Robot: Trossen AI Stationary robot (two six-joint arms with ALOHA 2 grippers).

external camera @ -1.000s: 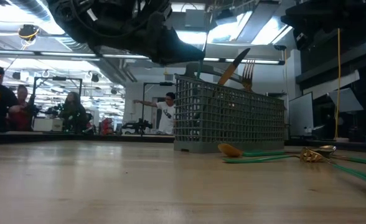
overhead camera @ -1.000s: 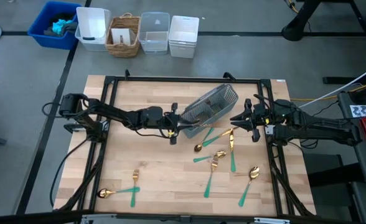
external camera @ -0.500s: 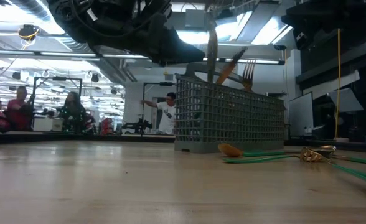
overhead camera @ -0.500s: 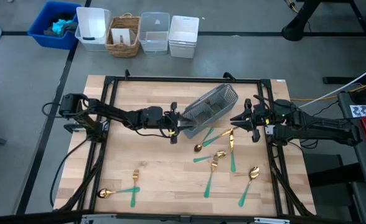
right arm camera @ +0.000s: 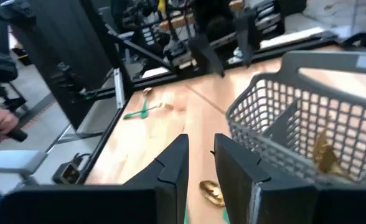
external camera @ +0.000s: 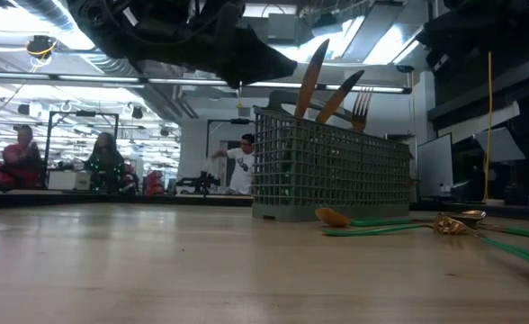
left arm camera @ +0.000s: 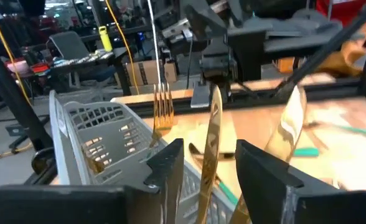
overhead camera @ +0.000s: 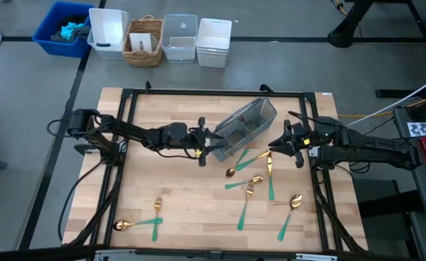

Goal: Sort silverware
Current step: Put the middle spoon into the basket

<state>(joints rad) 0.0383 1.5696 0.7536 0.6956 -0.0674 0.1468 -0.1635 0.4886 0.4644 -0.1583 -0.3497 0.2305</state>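
The grey wire-mesh caddy [overhead camera: 243,127] [external camera: 332,171] stands askew on the table's far middle. Two gold-bladed knives [external camera: 314,76] [external camera: 341,90] and a fork [external camera: 361,103] stick up out of it, leaning. My left gripper [overhead camera: 202,141] [left arm camera: 208,165] hovers open at the caddy's left end. One knife blade [left arm camera: 213,137] stands between its fingers without touching them. My right gripper [overhead camera: 274,145] [right arm camera: 201,162] is open at the caddy's right end, above the tip of a loose knife [right arm camera: 211,193]. Several teal-handled pieces [overhead camera: 255,181] lie flat near the caddy. A fork [overhead camera: 157,206] and a spoon [overhead camera: 120,225] lie near-left.
A black frame [overhead camera: 130,98] borders the wooden table. Beyond the far edge sit a blue bin [overhead camera: 64,27], a white bin [overhead camera: 108,32], a wicker basket [overhead camera: 144,40] and two clear tubs [overhead camera: 197,38]. People show in the room behind [external camera: 237,166].
A knife hung upright over the caddy's left end half a second ago. It now stands in the caddy with its blade up, tipped over to lean like the other knife. My right gripper has shifted slightly toward the near edge, closer to the loose silverware.
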